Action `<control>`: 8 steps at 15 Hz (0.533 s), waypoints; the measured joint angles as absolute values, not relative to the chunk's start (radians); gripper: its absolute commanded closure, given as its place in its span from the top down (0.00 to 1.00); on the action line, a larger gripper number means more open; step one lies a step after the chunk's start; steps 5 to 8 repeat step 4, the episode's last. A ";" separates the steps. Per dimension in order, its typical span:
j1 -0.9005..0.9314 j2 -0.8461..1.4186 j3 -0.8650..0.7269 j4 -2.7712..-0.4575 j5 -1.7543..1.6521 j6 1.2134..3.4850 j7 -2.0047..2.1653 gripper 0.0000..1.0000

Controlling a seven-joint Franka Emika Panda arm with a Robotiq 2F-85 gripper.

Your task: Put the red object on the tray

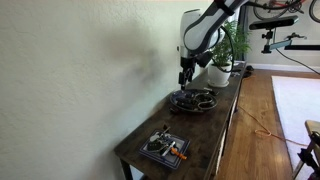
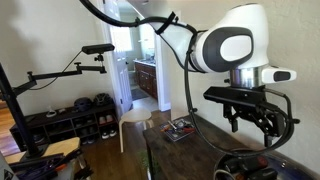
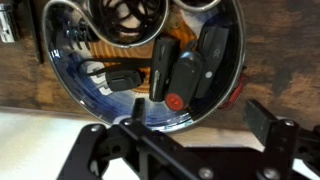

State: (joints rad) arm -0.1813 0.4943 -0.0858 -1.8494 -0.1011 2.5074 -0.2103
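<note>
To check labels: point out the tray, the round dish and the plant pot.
tray (image 1: 148, 150): exterior view, left rim.
round dish (image 3: 75, 85): wrist view, lower left inner wall.
plant pot (image 1: 219, 73): exterior view, white side.

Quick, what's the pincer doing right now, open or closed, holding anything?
Pincer: open, holding nothing, hovering over the round dish.
</note>
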 measured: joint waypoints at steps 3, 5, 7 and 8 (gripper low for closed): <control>-0.176 0.456 -0.076 -1.867 -0.090 2.454 -0.208 1.00; -0.175 0.458 -0.076 -1.866 -0.090 2.455 -0.208 1.00; -0.175 0.458 -0.076 -1.866 -0.090 2.455 -0.208 1.00; -0.175 0.458 -0.076 -1.866 -0.090 2.455 -0.208 1.00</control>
